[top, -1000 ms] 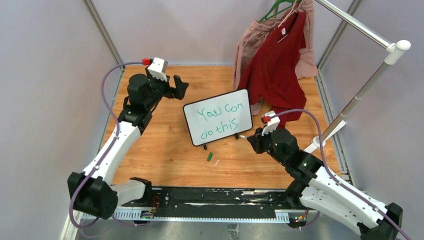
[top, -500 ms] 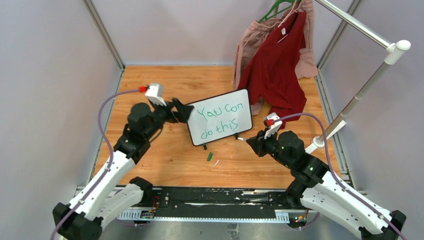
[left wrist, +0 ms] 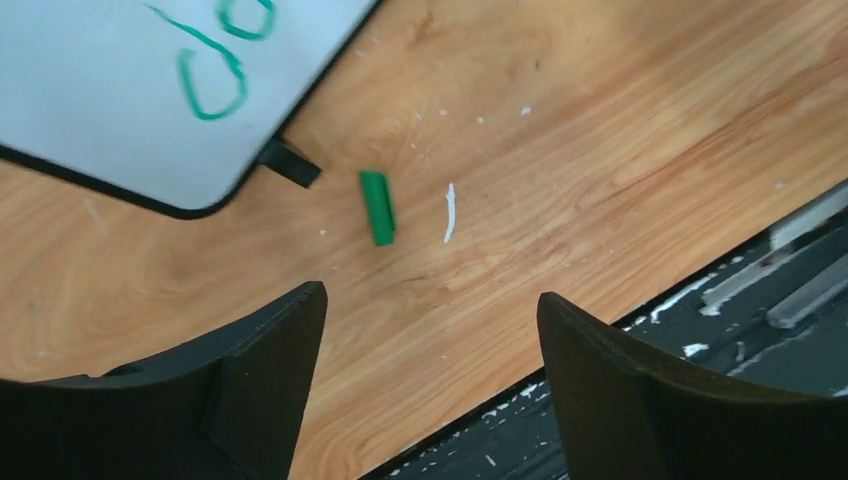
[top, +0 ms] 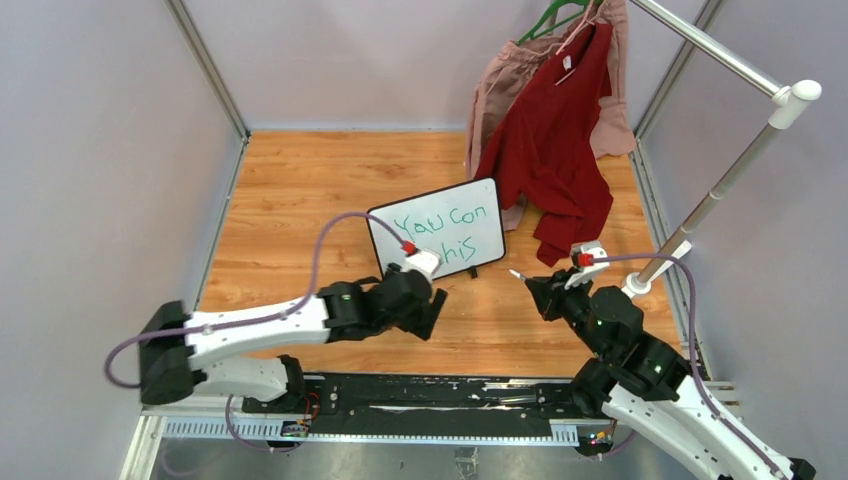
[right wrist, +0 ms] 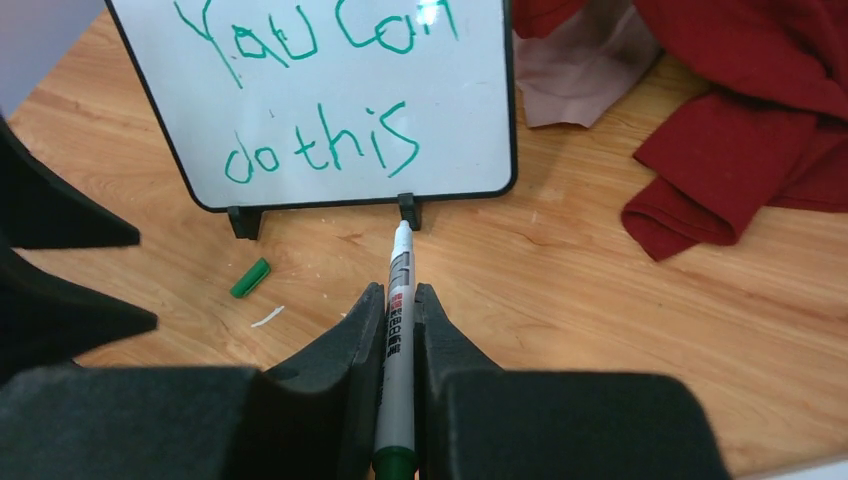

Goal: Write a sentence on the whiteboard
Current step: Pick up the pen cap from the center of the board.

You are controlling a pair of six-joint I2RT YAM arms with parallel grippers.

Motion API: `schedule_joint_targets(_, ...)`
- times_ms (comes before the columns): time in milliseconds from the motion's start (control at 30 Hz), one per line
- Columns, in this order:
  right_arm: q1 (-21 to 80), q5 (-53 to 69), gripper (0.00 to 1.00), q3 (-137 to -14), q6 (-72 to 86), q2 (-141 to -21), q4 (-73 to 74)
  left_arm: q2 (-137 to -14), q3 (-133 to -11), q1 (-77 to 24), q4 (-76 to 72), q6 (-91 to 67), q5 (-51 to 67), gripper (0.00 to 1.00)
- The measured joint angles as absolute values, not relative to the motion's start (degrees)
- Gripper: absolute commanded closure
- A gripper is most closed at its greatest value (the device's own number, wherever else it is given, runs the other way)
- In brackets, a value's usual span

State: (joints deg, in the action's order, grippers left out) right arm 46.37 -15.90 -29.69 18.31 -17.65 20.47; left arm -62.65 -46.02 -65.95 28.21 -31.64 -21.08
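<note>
The whiteboard [top: 488, 245] stands on its little black feet mid-table, and the sentence [top: 450, 220] "You can / do this" is on it in green. My left wrist covers its lower left corner in the top view. In the right wrist view the whiteboard's top is cut off, but the sentence [right wrist: 320, 150] can be read in full. My left gripper [top: 432, 305] hangs open in front of the board, over the wood just short of a green marker cap [left wrist: 377, 207]. My right gripper [right wrist: 400, 295] is shut on a white marker [right wrist: 398, 350], tip bare and pointing at the board's right foot.
A red garment [top: 550, 140] and a pink one [top: 495, 95] hang from a metal rail [top: 730, 180] at the back right, drooping onto the table beside the board. A white scrap [left wrist: 450, 212] lies by the cap. A black rail [top: 400, 395] runs along the near edge.
My left arm has swung from the back left, past the board's left edge, down to the front over the cap. The right gripper with the marker has drawn back to the right.
</note>
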Motion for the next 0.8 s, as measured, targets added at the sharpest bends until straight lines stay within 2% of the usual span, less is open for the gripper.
schedule_joint_targets(100,46.39,-18.70,1.00,-29.30,19.20,-13.30,23.40,-74.17,-48.93,-68.86,28.34,-32.49,-21.74,0.29)
schedule_joint_targets(233,46.39,-20.86,1.00,-29.28,19.84,-9.91,24.95,-82.56,-50.26,-68.95,29.34,-32.77,-22.11,0.50)
schedule_joint_targets(267,46.39,-21.21,1.00,-29.28,19.94,-9.37,25.12,-84.01,-50.78,-68.93,29.34,-32.71,-22.13,0.52)
schedule_joint_targets(533,46.39,-22.09,1.00,-29.28,19.94,-8.99,25.71,-88.79,-51.90,-68.66,26.52,-34.52,-21.74,0.53)
schedule_joint_targets(800,46.39,-22.26,1.00,-29.28,19.94,-8.84,25.74,-89.56,-50.59,-64.84,23.05,-36.25,-20.08,0.50)
